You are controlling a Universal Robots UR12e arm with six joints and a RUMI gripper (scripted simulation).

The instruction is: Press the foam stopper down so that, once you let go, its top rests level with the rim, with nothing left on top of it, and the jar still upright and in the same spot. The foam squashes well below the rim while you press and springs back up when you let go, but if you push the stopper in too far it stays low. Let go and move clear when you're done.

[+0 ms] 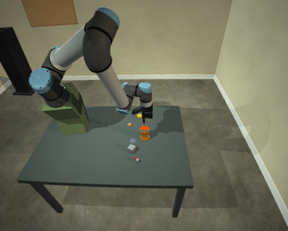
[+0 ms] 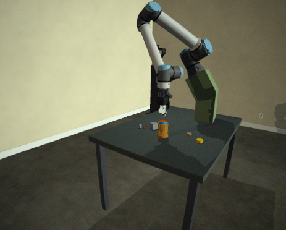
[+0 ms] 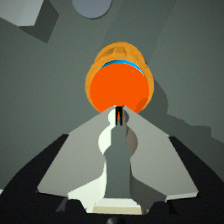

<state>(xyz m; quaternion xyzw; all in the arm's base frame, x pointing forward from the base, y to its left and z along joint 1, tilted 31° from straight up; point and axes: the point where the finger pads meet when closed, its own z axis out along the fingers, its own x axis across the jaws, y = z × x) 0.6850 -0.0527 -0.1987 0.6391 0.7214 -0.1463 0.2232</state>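
Directly above the orange cylindrical jar (image 2: 162, 130) on the dark desk (image 2: 175, 161), the fingers are held closed and empty, so the orange foam stopper (image 3: 120, 90) can be pressed with a blunt tip.

A grey cube (image 1: 132, 149), yellow disc (image 1: 139, 115) and tan disc (image 1: 129, 125) lie on the table (image 1: 83, 167).

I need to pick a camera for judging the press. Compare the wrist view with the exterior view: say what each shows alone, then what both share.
Only the wrist view looks straight down the shut fingers onto the stopper's round orange top, with a blue band at its far edge.

Only the exterior view shows the jar's side standing upright, the gap between the gripper and the stopper, the whole arm, its green pedestal, a yellow disc and a tan disc.

Both show jar, stopper, gripper, the grey cube and the dark table.
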